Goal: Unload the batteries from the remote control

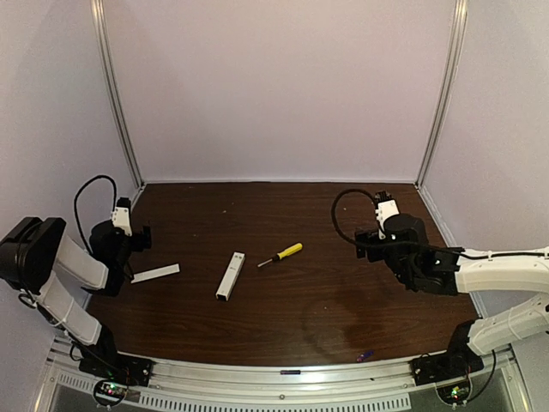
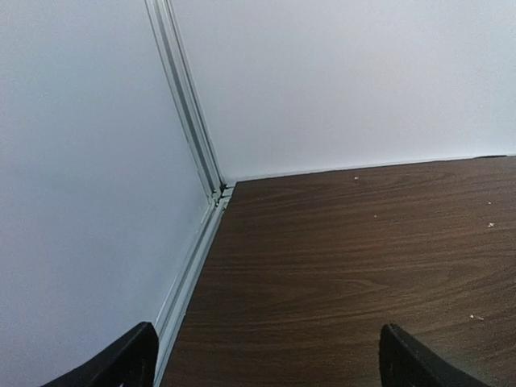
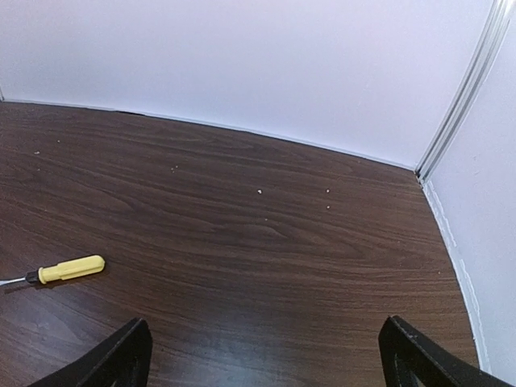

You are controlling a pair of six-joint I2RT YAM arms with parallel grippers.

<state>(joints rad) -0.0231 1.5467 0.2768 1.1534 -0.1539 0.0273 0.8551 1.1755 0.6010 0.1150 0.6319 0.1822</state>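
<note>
While both arms sit out at the sides, I log the remote control (image 1: 230, 275) lying near the middle of the table (image 1: 343, 292). Its flat white cover (image 1: 155, 273) is off and lies well apart to the left. The yellow-handled screwdriver (image 1: 281, 254) rests near the remote's right side. I read the left gripper (image 2: 262, 363) as spread wide with nothing between its fingers, and the right gripper (image 3: 266, 359) likewise, wide and empty. One small blue-purple battery (image 1: 364, 354), as I read it, lies by the front edge at right, well apart from the remote. The recess at the remote's near end looks dark, and I cannot tell if a cell remains. Judgement: cover step done, unloading mostly or fully done, compartment check left.
</note>
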